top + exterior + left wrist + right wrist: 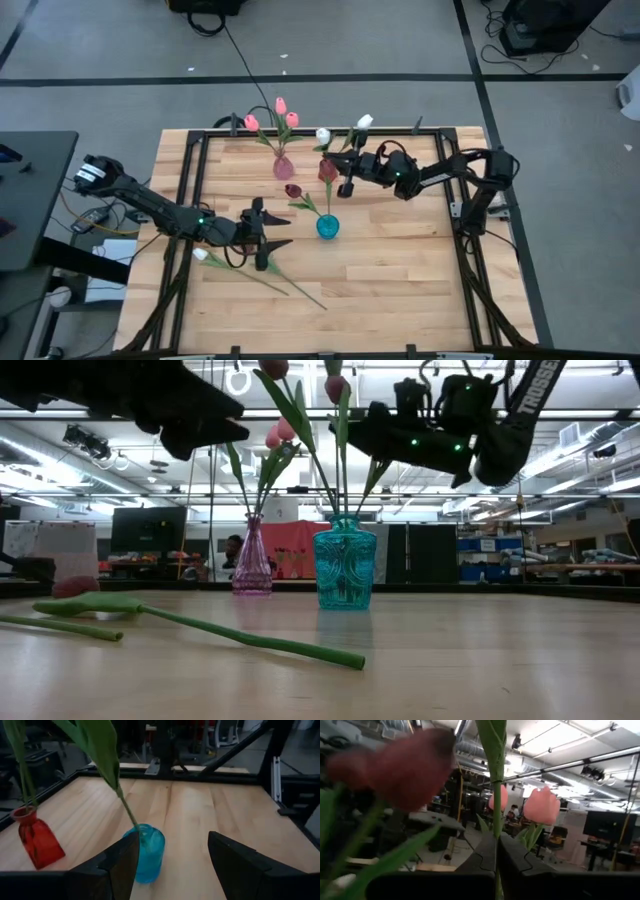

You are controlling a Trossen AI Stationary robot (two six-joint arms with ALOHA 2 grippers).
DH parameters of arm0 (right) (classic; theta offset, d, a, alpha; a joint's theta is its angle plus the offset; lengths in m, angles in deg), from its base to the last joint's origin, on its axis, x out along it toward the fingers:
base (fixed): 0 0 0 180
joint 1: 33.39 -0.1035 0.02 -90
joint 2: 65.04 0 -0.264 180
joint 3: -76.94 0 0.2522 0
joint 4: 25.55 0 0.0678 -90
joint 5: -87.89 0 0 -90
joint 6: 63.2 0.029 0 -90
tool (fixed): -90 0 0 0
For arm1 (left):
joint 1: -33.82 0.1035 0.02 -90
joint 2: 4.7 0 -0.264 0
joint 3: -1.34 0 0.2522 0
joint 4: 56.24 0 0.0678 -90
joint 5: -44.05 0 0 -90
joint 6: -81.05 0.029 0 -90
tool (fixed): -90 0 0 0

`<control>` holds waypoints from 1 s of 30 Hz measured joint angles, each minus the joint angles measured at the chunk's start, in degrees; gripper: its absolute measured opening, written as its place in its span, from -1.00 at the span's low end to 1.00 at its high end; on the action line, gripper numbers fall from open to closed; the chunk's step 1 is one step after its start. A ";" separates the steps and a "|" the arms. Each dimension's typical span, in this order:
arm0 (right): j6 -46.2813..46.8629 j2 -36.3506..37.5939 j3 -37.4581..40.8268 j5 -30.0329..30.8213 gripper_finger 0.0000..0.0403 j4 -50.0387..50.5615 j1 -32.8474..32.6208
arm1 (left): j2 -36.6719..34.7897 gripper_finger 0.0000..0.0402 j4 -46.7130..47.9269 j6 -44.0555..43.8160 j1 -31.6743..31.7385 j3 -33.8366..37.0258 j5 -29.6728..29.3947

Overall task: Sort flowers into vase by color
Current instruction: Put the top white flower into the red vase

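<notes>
While right gripper (345,176) clamps thin green stem of white tulip (328,171) behind teal glass vase (327,227), two dark maroon tulips stand in that vase. Left gripper (281,240) released, empty, beside vase. Three pink tulips (281,105) in pink glass vase (283,166) behind. White tulip (200,255) lies on wooden worktop (400,270) left of teal vase.

Left gripper (272,233) raised, fingers wide apart; right gripper (343,172) raised, fingers pinched together.
</notes>
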 joint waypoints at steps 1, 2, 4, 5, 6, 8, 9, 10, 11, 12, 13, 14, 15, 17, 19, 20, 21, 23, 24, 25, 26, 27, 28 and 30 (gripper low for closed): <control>-0.78 -0.89 -0.84 -0.02 -0.94 -0.10 0.16 | -0.03 0.20 -0.12 -0.22 0.02 0.31 -0.17; -1.54 -1.49 -1.14 0.01 -0.94 -0.26 0.31 | -0.14 0.20 0.41 -0.25 0.00 0.72 -0.54; -2.10 -2.68 -2.14 0.00 -0.94 -0.32 0.71 | -0.12 0.20 0.63 -0.47 0.02 0.80 -0.81; -2.27 -3.25 -2.67 0.03 -0.94 -0.65 0.89 | -0.13 0.20 0.99 -0.71 0.00 0.82 -0.84; -2.51 -3.63 -2.80 0.10 -0.94 -0.78 1.16 | -0.16 0.20 1.15 -0.85 0.00 0.88 -0.91; -3.29 -4.64 -3.05 0.31 -0.94 -1.11 1.49 | -0.16 0.20 1.59 -0.89 0.00 0.89 -0.92; -3.54 -4.91 -3.12 0.55 -0.94 -1.26 1.58 | -0.16 0.20 1.82 -0.87 0.00 0.89 -0.92; -3.63 -4.94 -3.01 0.71 -0.94 -1.05 1.68 | -0.16 0.20 1.83 -0.89 0.00 0.89 -0.92; -3.81 -4.94 -3.00 0.74 -0.94 -1.10 1.72 | -0.16 0.20 2.01 -0.91 0.00 0.89 -0.92; -4.23 -4.87 -3.00 0.74 -0.94 -1.40 1.72 | -0.16 0.20 2.55 -0.92 0.00 0.88 -0.92; -4.46 -4.76 -2.98 0.87 -0.94 -1.46 1.72 | -0.16 0.20 2.79 -0.91 0.00 0.90 -0.92; -4.58 -4.68 -2.87 1.44 -0.94 -1.39 1.71 | -0.16 0.20 2.74 -0.93 0.02 0.91 -0.92; -4.62 -4.68 -2.84 1.74 -0.94 -1.07 1.70 | -0.16 0.20 2.61 -0.93 0.01 0.91 -0.92; -4.62 -4.77 -2.84 2.80 -0.93 -0.79 1.70 | -0.16 0.20 2.63 -0.93 0.00 0.91 -0.92; -4.64 -4.77 -2.84 5.02 -0.89 0.58 1.70 | -0.16 0.20 2.82 -1.06 0.00 0.91 -0.92; -4.62 -4.77 -2.84 6.33 -0.87 1.70 1.70 | -0.16 0.20 2.84 -1.11 0.00 0.91 -0.92; -4.53 -4.75 -2.84 7.42 -0.84 3.01 1.70 | -0.16 0.20 2.96 -1.21 0.00 0.91 -0.92; -4.38 -4.74 -2.80 8.38 -0.78 4.63 1.70 | -0.16 0.20 3.12 -1.27 0.02 0.91 -0.92; -4.36 -4.68 -2.80 8.58 -0.75 5.26 1.72 | -0.16 0.20 3.12 -1.28 0.02 0.91 -0.92; -4.32 -4.68 -2.80 8.90 -0.71 5.58 1.70 | -0.16 0.20 3.17 -1.30 0.00 0.91 -0.92; -4.31 -4.68 -2.82 9.02 -0.68 6.02 1.60 | -0.16 0.20 3.32 -1.38 0.00 0.91 -0.92; -4.38 -4.68 -2.80 9.21 -0.65 6.38 1.44 | -0.16 0.20 3.55 -1.88 0.00 0.91 -0.92; -4.57 -4.68 -2.80 9.28 -0.61 6.46 1.26 | -0.16 0.20 3.74 -2.52 0.01 0.91 -0.92; -4.82 -4.23 -2.80 9.78 -0.56 6.82 0.87 | -0.34 0.20 5.06 -3.55 0.02 0.89 -0.96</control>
